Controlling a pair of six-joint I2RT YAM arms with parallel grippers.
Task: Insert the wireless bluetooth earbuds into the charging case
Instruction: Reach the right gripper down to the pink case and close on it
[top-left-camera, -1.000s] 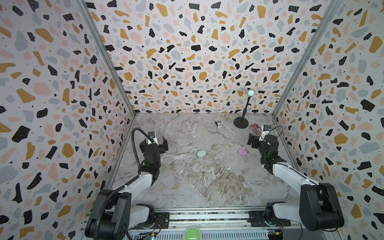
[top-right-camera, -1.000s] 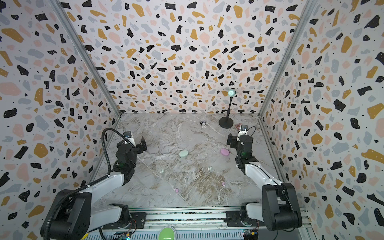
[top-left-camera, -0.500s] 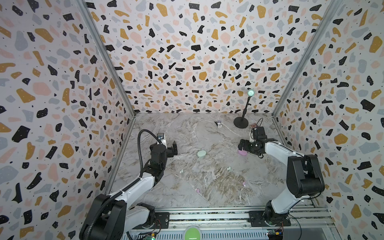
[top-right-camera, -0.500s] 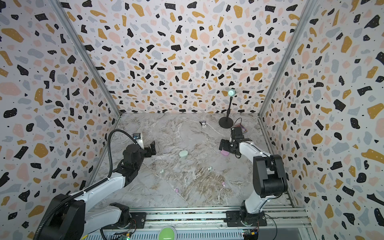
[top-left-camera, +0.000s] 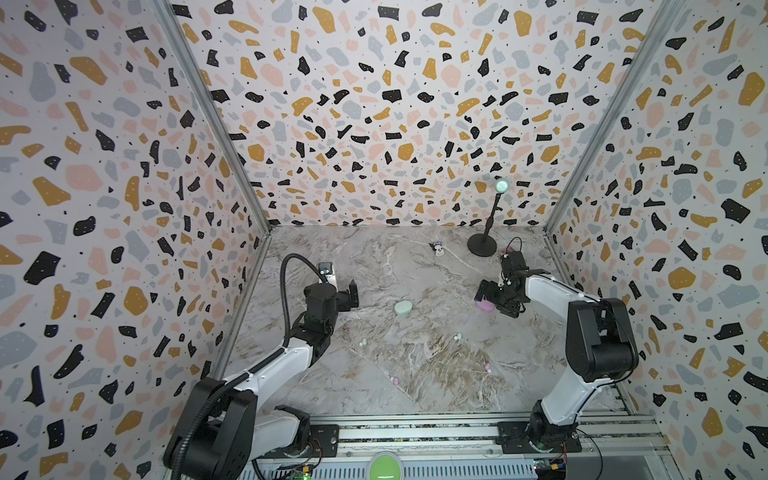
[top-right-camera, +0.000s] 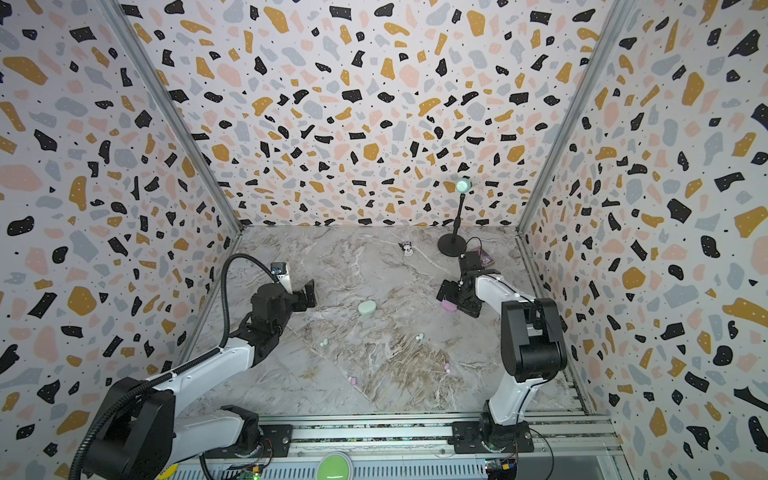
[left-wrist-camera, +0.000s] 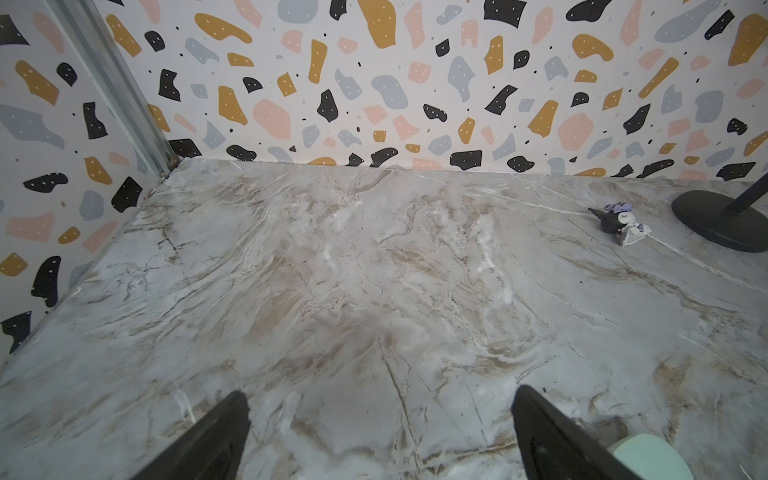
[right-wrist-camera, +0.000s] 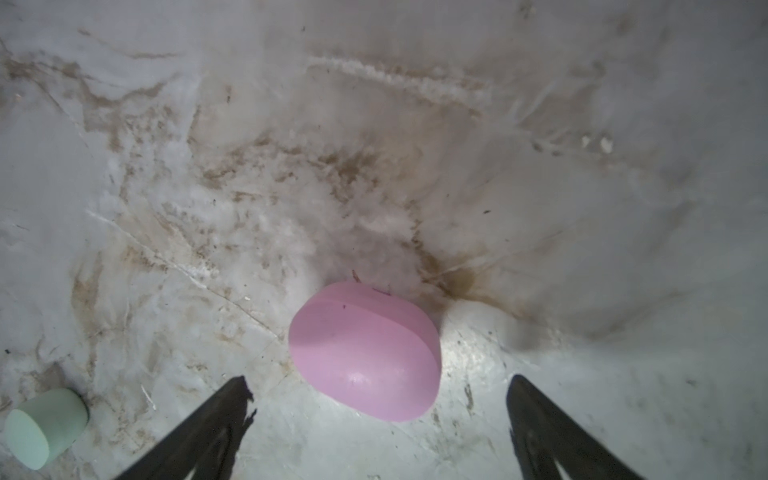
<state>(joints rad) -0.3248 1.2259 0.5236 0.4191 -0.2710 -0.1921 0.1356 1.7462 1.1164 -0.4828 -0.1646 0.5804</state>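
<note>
The wireless bluetooth earbuds (top-left-camera: 458, 336), tiny whitish-mint and pink plastic buds, lie loose toward the marble-patterned tabletop's (top-left-camera: 374, 257) front edge, heading too small to tell. The right gripper (right-wrist-camera: 378, 381), arm stretched low, straddles wide-open the pink oval plastic charging case (right-wrist-camera: 365, 353), seemingly untouched, long axis across the gap. The left gripper (left-wrist-camera: 380, 399) gapes empty by the left edge.

Robot lab cell: terrazzo-print walls (top-left-camera: 374, 104), marble-look tabletop (top-left-camera: 374, 270), alu rail (top-left-camera: 415, 434).
</note>
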